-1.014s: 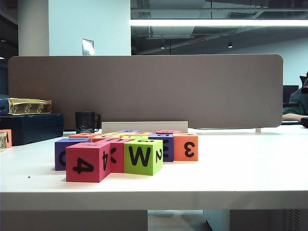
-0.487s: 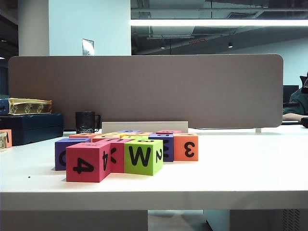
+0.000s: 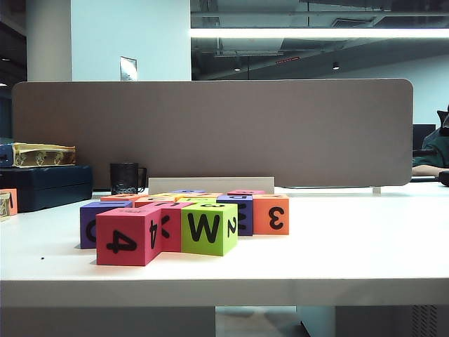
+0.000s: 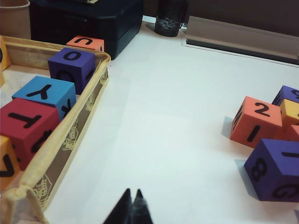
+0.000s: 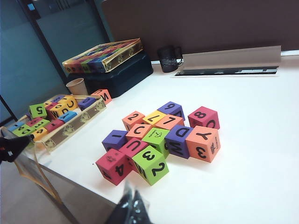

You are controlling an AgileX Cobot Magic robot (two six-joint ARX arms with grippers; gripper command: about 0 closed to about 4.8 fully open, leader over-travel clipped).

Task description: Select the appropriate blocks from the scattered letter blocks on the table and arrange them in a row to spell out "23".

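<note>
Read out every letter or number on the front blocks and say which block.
"4": pink cube, front face.
"W": lime-green cube, front face.
"3": orange cube, front face.
Print on the black mug: too blurred.
Left hand and right hand, above the table: no text.

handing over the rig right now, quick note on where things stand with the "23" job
Left gripper: shut, empty, above bare table, beside the block tray.
Right gripper: looks shut, empty, hanging over the table's front edge, short of the cluster.
Blocks: all bunched together. The orange block with 2 on top sits at the cluster's back left. The lime-green block at the front shows a 3.
Done: nothing picked, no row started.
Left: pull out a 2 and a 3 and set them side by side.
</note>
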